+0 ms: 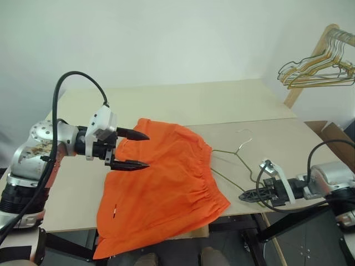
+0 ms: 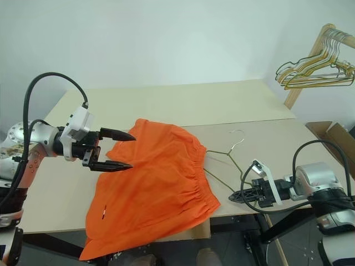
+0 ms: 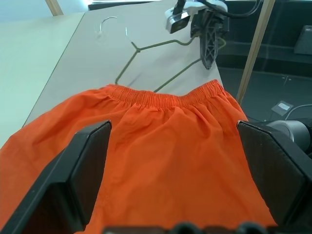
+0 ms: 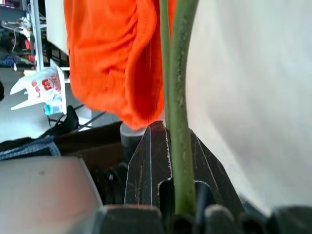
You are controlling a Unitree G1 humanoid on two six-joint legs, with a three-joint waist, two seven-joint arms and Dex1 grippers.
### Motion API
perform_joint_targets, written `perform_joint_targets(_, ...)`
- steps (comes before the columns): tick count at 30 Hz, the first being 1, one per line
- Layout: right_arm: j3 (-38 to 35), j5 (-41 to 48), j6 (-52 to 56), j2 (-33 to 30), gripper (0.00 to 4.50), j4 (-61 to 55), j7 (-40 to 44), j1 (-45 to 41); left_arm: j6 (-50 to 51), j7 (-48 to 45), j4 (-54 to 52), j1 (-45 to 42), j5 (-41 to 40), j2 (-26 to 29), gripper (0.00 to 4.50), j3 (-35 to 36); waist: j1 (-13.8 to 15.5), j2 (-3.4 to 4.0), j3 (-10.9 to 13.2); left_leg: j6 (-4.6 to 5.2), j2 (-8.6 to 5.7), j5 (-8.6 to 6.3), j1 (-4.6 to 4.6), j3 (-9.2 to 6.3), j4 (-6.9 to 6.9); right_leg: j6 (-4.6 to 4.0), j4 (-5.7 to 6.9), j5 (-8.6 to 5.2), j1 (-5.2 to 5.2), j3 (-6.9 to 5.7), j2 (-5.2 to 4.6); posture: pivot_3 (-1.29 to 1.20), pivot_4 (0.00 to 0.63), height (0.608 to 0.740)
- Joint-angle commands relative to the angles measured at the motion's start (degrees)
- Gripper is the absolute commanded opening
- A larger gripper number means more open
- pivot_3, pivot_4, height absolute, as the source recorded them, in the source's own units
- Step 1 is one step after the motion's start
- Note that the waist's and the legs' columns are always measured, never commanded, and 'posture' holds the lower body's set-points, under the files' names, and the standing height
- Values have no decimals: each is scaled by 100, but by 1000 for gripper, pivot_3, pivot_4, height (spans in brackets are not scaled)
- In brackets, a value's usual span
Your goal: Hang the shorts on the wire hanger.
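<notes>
Right gripper (image 2: 236, 195) clamped on wire hanger (image 2: 224, 157), centre-right; left gripper (image 2: 121, 151) wide open, empty, over shorts (image 2: 161, 188). Hanging not yet done.

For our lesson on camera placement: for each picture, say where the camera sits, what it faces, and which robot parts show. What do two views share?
Left and right eye views: on the head, looking down at the table; both arms show.
Left wrist view: along the open left end effector over the shorts.
Right wrist view: along the right end effector, shut on the wire hanger.
Shared: shorts and wire hanger appear in every view.
</notes>
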Motion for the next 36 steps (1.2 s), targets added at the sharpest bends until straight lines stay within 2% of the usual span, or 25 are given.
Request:
perform_joint_targets(1, -108, 128, 15, 19, 0, -180, 139, 17, -66, -4, -129, 5, -27, 97, 4463, 97, 29, 0, 0, 0, -2, 0, -2, -1, 0, 0, -1, 0, 0, -1, -3, -106, 0, 740)
perform_joint_targets(6, 93, 398, -126, -183, 0, -798, 848, 212, -81, 3, -165, 65, -32, 134, 4463, 125, 39, 0, 0, 0, -11, 0, -1, 0, 1, 1, -2, 0, 3, -1, -13, -97, 0, 740)
perform_joint_targets(9, 141, 116, -153, 95, 0, -399, 500, 52, -87, 21, -161, 59, -29, 135, 4463, 120, 23, -1, 0, 0, -7, 0, 4, 0, 1, 1, 0, 0, 5, -1, -7, -100, 0, 740)
perform_joint_targets(13, -196, -44, 26, 684, 0, 400, -49, -403, -101, 35, -142, 38, -19, 122, 4463, 105, -21, -2, -1, 0, 2, 0, 11, 1, 0, -2, 4, 1, 6, 2, 5, -105, 0, 740)
perform_joint_targets(19, -444, -51, 44, 1106, 0, 671, -419, -643, -120, 59, -20, -118, 38, 65, 4463, 28, 2, -3, -1, -2, -8, 1, 2, -1, 1, -2, 3, 1, 1, 2, -6, -117, 0, 740)
perform_joint_targets(23, -962, 33, 98, 1145, 0, 521, -741, -569, -110, 45, 3, -158, 33, 67, 4463, 15, 3, -2, -1, -2, -10, 1, 1, -3, 1, -2, 3, 1, 0, 1, -7, -120, 0, 740)
perform_joint_targets(26, -1292, 225, 290, 923, 0, 41, -792, -302, -131, 31, 44, -170, 44, 70, 4463, 12, 7, -2, -1, -2, -10, 1, 1, -3, 1, -2, 4, 1, 0, 0, -7, -130, 0, 740)
perform_joint_targets(36, -1585, 323, 466, 900, 0, -340, -1184, 174, -217, 12, 202, -330, 135, -81, 4463, -72, -102, -3, -2, -2, -6, 1, 2, -2, 0, -1, 6, 1, 2, 1, -4, -148, 0, 740)
